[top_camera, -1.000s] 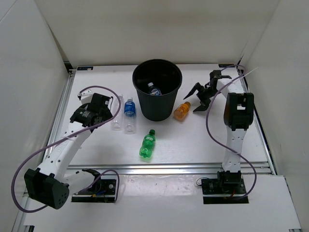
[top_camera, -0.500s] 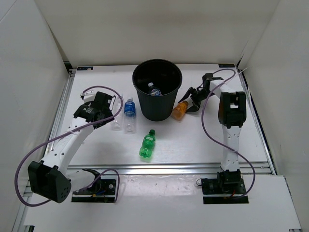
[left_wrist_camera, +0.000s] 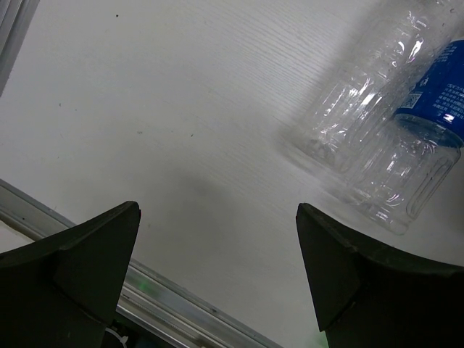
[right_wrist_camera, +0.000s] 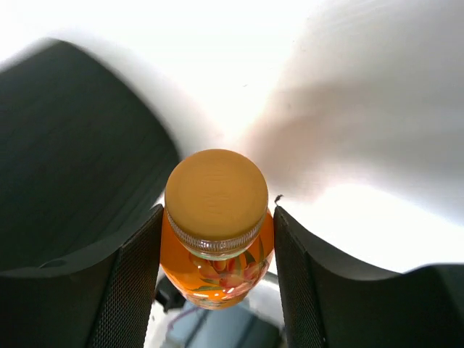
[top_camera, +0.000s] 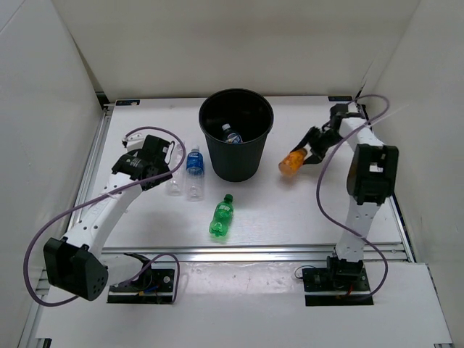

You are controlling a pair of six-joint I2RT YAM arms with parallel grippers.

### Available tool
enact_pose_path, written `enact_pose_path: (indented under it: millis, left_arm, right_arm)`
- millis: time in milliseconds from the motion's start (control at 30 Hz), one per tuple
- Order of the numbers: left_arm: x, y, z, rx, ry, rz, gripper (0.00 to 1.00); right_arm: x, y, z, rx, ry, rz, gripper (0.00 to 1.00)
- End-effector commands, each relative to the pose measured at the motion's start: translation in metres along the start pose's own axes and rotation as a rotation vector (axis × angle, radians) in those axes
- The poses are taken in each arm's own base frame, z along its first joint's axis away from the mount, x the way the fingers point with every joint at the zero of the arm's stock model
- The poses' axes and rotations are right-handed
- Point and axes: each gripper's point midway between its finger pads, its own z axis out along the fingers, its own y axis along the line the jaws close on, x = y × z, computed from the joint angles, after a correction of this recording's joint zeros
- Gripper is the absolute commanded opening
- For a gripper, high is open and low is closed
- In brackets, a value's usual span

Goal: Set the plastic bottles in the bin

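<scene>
One labelled clear bottle point(top_camera: 232, 135) lies inside the bin point(top_camera: 236, 168); four remain outside. Right gripper point(right_wrist_camera: 217, 225) is clamped on the orange bottle point(top_camera: 291, 162), right of the bin. Left gripper point(left_wrist_camera: 217, 210), jaws apart, hovers near the clear bottle point(top_camera: 176, 183) and blue-labelled bottle point(top_camera: 193, 165). The green bottle point(top_camera: 222, 216) lies untouched.

You have brought the right end effector point(top_camera: 303, 152) in from its spread-fingered hover right of the orange bottle point(top_camera: 289, 162); its fingers point(right_wrist_camera: 130, 283) now clamp the bottle. The bottle lay on the worktop point(top_camera: 304, 217) against the bin point(top_camera: 235, 165); it is now lifted and carried right, apart from the bin wall. Your right arm's elbow has swung right. The left end effector point(left_wrist_camera: 216, 214) has stayed in place.
</scene>
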Motion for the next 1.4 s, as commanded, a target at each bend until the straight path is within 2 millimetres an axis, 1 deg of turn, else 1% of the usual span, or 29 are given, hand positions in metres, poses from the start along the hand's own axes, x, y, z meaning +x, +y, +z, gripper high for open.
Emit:
enact_pose_path:
  millis: [0, 33, 67, 100, 167, 200, 300, 333, 400, 433, 467, 500, 533, 600, 633, 700, 733, 767, 800, 833, 867, 900, 967, 1067, 1133, 1167, 1233, 1267, 1367]
  left_arm:
    - [-0.016, -0.006, -0.005, 0.022, -0.034, -0.010, 1.00]
    - [-0.015, -0.007, -0.003, 0.016, -0.027, -0.004, 1.00]
    - [-0.018, -0.008, -0.004, 0.021, -0.033, 0.000, 1.00]
    - [-0.018, -0.008, -0.004, 0.021, -0.033, 0.000, 1.00]
    - [-0.018, -0.008, -0.004, 0.021, -0.033, 0.000, 1.00]
    - [-0.018, -0.008, -0.004, 0.021, -0.033, 0.000, 1.00]
    - [-0.017, -0.012, -0.005, 0.044, -0.024, -0.004, 1.00]
    - [-0.016, -0.013, -0.003, 0.039, -0.018, 0.000, 1.00]
    - [-0.014, -0.014, -0.003, 0.046, -0.013, 0.001, 1.00]
    - [-0.014, -0.015, -0.003, 0.046, -0.012, -0.008, 1.00]
    - [-0.017, -0.016, -0.005, 0.051, -0.018, -0.013, 1.00]
    - [-0.016, -0.017, -0.003, 0.045, -0.011, -0.008, 1.00]
    - [-0.020, -0.016, -0.004, 0.043, -0.023, -0.013, 1.00]
    - [-0.022, -0.019, -0.004, 0.044, -0.024, -0.014, 1.00]
    - [-0.027, -0.019, -0.006, 0.042, -0.039, -0.021, 1.00]
    - [-0.030, -0.021, -0.006, 0.043, -0.040, -0.021, 1.00]
    - [-0.032, -0.022, -0.006, 0.046, -0.029, -0.026, 1.00]
    - [-0.035, -0.026, -0.008, 0.065, -0.035, -0.036, 1.00]
    - [-0.035, -0.030, -0.007, 0.092, -0.023, -0.040, 1.00]
    - [-0.036, -0.034, -0.009, 0.123, -0.026, -0.052, 1.00]
    - [-0.039, -0.040, -0.006, 0.158, -0.040, -0.069, 1.00]
    - [-0.040, -0.045, -0.008, 0.207, -0.032, -0.095, 1.00]
    - [-0.040, -0.058, -0.005, 0.284, -0.017, -0.105, 1.00]
    - [-0.040, -0.079, 0.012, 0.329, 0.031, -0.079, 1.00]
    - [-0.044, -0.088, 0.021, 0.334, 0.030, -0.012, 1.00]
    - [-0.039, -0.092, 0.033, 0.316, 0.055, 0.024, 1.00]
    - [-0.038, -0.102, 0.040, 0.342, 0.055, 0.052, 1.00]
    - [-0.044, -0.109, 0.044, 0.372, 0.043, 0.048, 1.00]
    - [-0.032, -0.121, 0.060, 0.389, 0.089, 0.062, 1.00]
  right_arm:
    - [-0.017, 0.035, -0.085, -0.070, -0.219, -0.092, 0.14]
    - [-0.019, 0.049, -0.107, -0.113, -0.266, -0.106, 0.12]
    - [-0.018, 0.061, -0.121, -0.134, -0.294, -0.109, 0.11]
    - [-0.020, 0.085, -0.147, -0.189, -0.351, -0.151, 0.10]
    - [-0.016, 0.118, -0.182, -0.282, -0.412, -0.190, 0.08]
    - [-0.007, 0.149, -0.210, -0.360, -0.448, -0.250, 0.08]
    - [0.010, 0.200, -0.239, -0.492, -0.474, -0.356, 0.08]
    - [0.021, 0.226, -0.252, -0.559, -0.490, -0.406, 0.08]
    - [0.044, 0.255, -0.257, -0.638, -0.467, -0.482, 0.08]
    - [0.049, 0.270, -0.259, -0.680, -0.475, -0.530, 0.08]
    - [0.056, 0.279, -0.257, -0.699, -0.473, -0.560, 0.08]
    - [0.069, 0.289, -0.250, -0.708, -0.463, -0.587, 0.12]
    - [0.069, 0.292, -0.240, -0.698, -0.452, -0.584, 0.13]
    - [0.079, 0.298, -0.226, -0.697, -0.415, -0.597, 0.15]
    - [0.078, 0.296, -0.213, -0.678, -0.387, -0.582, 0.25]
    - [0.093, 0.292, -0.196, -0.646, -0.334, -0.616, 0.46]
    - [0.095, 0.288, -0.187, -0.618, -0.325, -0.617, 0.73]
    - [0.103, 0.285, -0.177, -0.596, -0.295, -0.629, 0.86]
    - [0.112, 0.284, -0.182, -0.590, -0.309, -0.652, 0.97]
    - [0.109, 0.280, -0.184, -0.565, -0.346, -0.674, 1.00]
    - [0.114, 0.275, -0.180, -0.545, -0.343, -0.679, 1.00]
    - [0.121, 0.274, -0.193, -0.548, -0.371, -0.684, 1.00]
    - [0.124, 0.267, -0.196, -0.530, -0.393, -0.697, 1.00]
    - [0.122, 0.253, -0.200, -0.510, -0.405, -0.703, 1.00]
    - [0.124, 0.243, -0.190, -0.488, -0.373, -0.696, 1.00]
    - [0.126, 0.238, -0.192, -0.486, -0.363, -0.687, 1.00]
    - [0.124, 0.231, -0.189, -0.478, -0.349, -0.672, 1.00]
    - [0.127, 0.231, -0.193, -0.484, -0.356, -0.677, 1.00]
    - [0.129, 0.231, -0.200, -0.500, -0.353, -0.681, 1.00]
